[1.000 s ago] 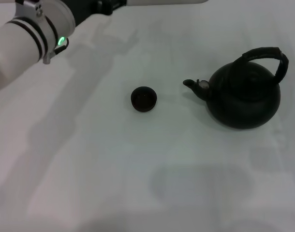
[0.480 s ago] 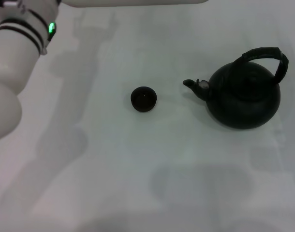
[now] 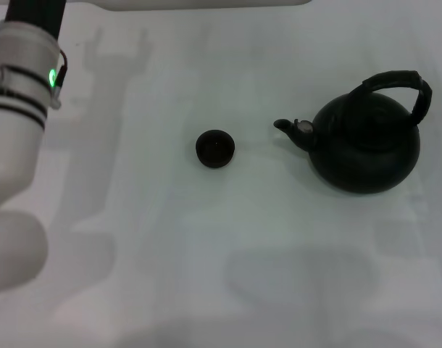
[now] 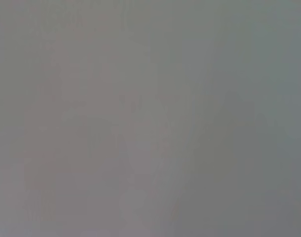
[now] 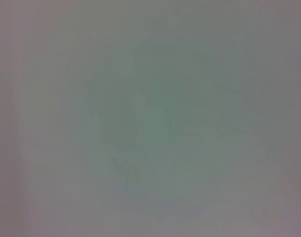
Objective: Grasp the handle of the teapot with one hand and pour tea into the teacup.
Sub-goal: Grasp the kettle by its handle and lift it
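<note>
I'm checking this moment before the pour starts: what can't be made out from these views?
- Left gripper: cut off by the head view's top edge; only the white left arm and the gripper's black base show.
- Right gripper: in no view.
- Both wrist views: featureless grey, nothing recognisable.
- Small round dark teacup: contents too dark to tell.
- Round-bellied matte black teapot: lid blends into the body beneath the arched black handle.

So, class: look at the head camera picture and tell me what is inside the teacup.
The teacup shows only a dark interior; no liquid can be made out. The teapot stands apart with its spout toward the cup. The teapot's contents are hidden by its lid.
</note>
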`<action>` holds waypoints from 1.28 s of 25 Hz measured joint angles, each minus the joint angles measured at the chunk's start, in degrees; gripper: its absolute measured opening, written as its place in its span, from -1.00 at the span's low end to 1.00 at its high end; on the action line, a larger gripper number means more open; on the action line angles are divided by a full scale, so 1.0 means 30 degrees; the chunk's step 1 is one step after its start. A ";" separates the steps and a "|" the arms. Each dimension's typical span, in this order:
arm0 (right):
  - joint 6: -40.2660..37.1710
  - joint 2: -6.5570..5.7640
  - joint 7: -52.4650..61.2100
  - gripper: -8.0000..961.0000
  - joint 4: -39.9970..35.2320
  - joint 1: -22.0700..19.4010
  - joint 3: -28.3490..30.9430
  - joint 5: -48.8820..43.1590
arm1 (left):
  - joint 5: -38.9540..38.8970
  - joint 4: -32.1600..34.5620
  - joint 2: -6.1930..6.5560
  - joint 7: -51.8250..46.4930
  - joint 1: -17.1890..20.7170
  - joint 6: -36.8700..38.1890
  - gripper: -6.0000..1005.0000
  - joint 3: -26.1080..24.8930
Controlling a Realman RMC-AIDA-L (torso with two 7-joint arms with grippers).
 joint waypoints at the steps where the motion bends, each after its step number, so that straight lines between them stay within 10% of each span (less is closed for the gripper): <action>1: -0.0009 0.0002 0.0019 0.69 -0.0015 -0.0002 0.0000 -0.0004 | -0.0061 -0.0473 -0.0019 -0.0348 -0.0001 -0.0999 0.71 0.0564; 10: -0.0155 -0.0075 0.1427 0.67 0.0097 0.0004 -0.0086 -0.0052 | -0.1631 -0.3359 -0.0138 -0.0787 -0.0009 -0.3449 0.71 0.3799; 32: -0.5743 -0.0232 0.7417 0.64 0.3593 -0.0781 -0.0142 -0.6648 | -0.1724 -0.5925 -0.0182 -0.0836 -0.0157 -0.4663 0.71 0.4291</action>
